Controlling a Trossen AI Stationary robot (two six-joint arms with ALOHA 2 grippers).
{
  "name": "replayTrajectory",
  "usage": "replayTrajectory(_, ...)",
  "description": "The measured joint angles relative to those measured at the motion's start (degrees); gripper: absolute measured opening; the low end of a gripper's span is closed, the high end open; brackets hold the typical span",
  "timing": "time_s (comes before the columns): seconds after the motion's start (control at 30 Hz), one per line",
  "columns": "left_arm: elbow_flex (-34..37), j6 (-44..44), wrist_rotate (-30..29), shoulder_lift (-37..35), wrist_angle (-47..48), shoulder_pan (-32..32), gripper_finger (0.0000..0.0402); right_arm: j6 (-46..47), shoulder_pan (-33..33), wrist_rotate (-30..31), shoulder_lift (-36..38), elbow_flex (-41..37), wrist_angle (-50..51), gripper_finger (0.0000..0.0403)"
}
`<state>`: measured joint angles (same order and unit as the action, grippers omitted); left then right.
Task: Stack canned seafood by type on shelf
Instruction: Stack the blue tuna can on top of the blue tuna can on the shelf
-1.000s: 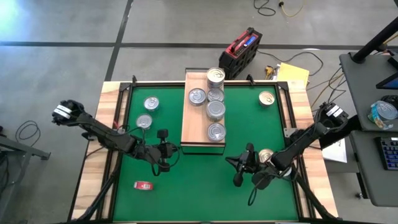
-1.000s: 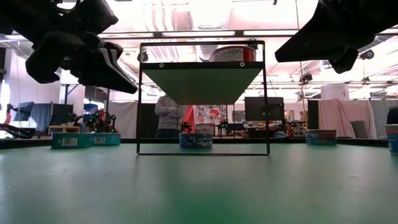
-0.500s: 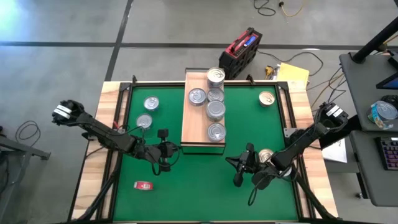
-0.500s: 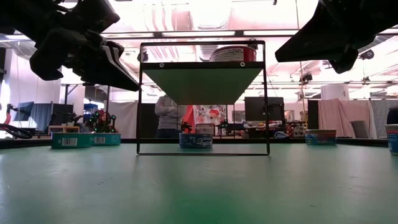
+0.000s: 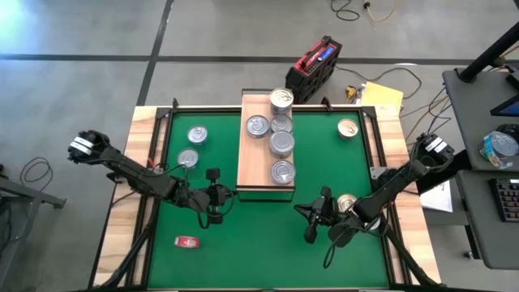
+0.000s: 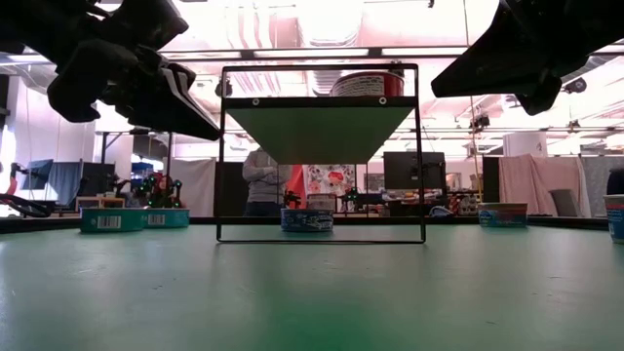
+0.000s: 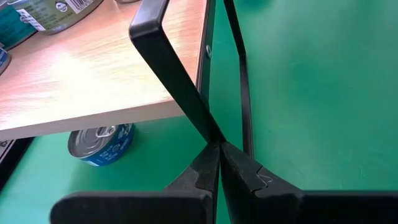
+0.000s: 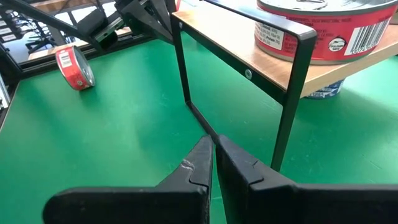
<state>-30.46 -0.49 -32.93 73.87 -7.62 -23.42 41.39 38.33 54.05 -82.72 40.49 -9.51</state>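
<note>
My left gripper (image 5: 217,197) sits left of centre in the overhead frame, against the near-left corner of the shelf (image 5: 253,166); its fingers are pressed together on nothing. My right gripper (image 5: 315,217) is lower right of centre, below the shelf's near end, fingers likewise closed and empty.

The shelf runs up the middle of the overhead frame on the green mat (image 5: 259,243). Five silver-lidded cans (image 5: 281,146) stand on it, from the far end down the right side, with one beside them to the left. Two more silver cans (image 5: 197,135) lie on the mat at upper left, a gold-lidded can (image 5: 348,128) at upper right, and another can (image 5: 347,202) shows partly behind my right arm.

In my left wrist view a blue-labelled can (image 7: 99,143) rests on the mat under the shelf board; its writing is too small to read. In my right wrist view a red-labelled can (image 8: 323,28) stands on the shelf's near end, with white print and a barcode I cannot make out, and a red object (image 8: 73,67) lies on the mat at upper left.

The low view shows blue-and-white labelled cans (image 6: 307,219) along the mat's far edge and a person (image 6: 261,180) standing behind the shelf.
</note>
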Motion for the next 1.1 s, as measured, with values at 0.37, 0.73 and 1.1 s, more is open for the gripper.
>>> replayTrajectory(0.37, -0.2, 0.2, -0.1, 4.4, -3.2, 0.2, 0.0000, 0.0, 0.0, 0.0, 0.0, 0.0, 0.0, 0.0013)
replayTrajectory(0.73, -0.4, 1.5, -0.3, 4.6, -2.8, 0.7, 0.0000, 0.6, 0.0, 0.0, 0.0, 0.0, 0.0, 0.0013)
replayTrajectory(1.1, -3.0, -3.4, -0.2, 1.2, 10.6, 0.1, 0.0000, 4.5, 0.0, -0.3, 1.2, 0.0, 0.2, 0.0013)
